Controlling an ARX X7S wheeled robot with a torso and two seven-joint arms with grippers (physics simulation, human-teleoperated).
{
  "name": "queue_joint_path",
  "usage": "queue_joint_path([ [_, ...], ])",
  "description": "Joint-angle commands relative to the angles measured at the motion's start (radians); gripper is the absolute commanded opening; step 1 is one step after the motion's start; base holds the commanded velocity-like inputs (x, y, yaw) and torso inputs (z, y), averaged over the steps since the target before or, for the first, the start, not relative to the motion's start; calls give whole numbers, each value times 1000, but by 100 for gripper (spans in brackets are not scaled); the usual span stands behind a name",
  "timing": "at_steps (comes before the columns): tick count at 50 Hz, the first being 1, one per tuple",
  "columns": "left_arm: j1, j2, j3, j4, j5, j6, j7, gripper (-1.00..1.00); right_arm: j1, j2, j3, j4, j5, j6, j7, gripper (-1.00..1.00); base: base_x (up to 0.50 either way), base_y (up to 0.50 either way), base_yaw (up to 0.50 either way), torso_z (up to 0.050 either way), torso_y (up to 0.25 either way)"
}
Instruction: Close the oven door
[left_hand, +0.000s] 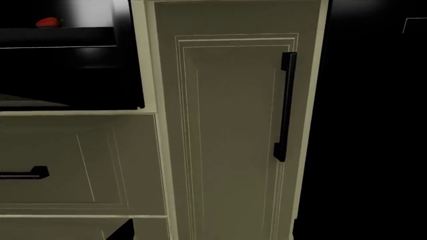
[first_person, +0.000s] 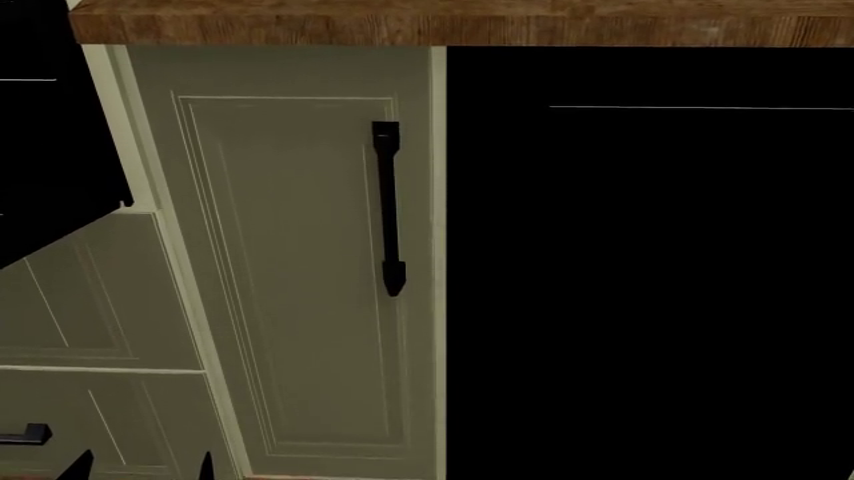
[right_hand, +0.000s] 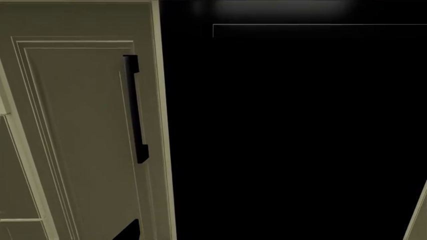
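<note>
The oven shows as a black mass at the far left of the head view. Its door (first_person: 47, 190) seems to jut out toward me with a slanted lower edge. In the left wrist view the oven cavity (left_hand: 73, 70) stands open, with a dark shelf and a small red thing (left_hand: 48, 22) inside. My left gripper (first_person: 142, 466) is open and empty, low in front of the cream drawers. Its two black fingertips (left_hand: 124, 231) stand wide apart. My right gripper (right_hand: 213, 235) looks open: one fingertip (right_hand: 128, 231) sits far off centre, and the other is lost against black.
A tall cream cabinet door (first_person: 294, 280) with a vertical black handle (first_person: 387, 205) stands right of the oven. A plain black windowless panel (first_person: 641, 280) fills the right side. A wooden countertop edge (first_person: 454, 20) runs above. Cream drawers (left_hand: 67, 165) lie under the oven.
</note>
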Motion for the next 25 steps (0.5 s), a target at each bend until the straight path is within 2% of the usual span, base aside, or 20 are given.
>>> queue_joint_path([
  [1, -6, -4, 3, -6, -14, -9, -16, 100, -1, 6, -7, -2, 7, -2, 7, 100, 0, 0, 0, -50, 0],
  [25, 0, -22, 24, 4, -28, 4, -27, 100, 5, 19, -28, 3, -7, 3, 36, 100, 0, 0, 0, -50, 0],
])
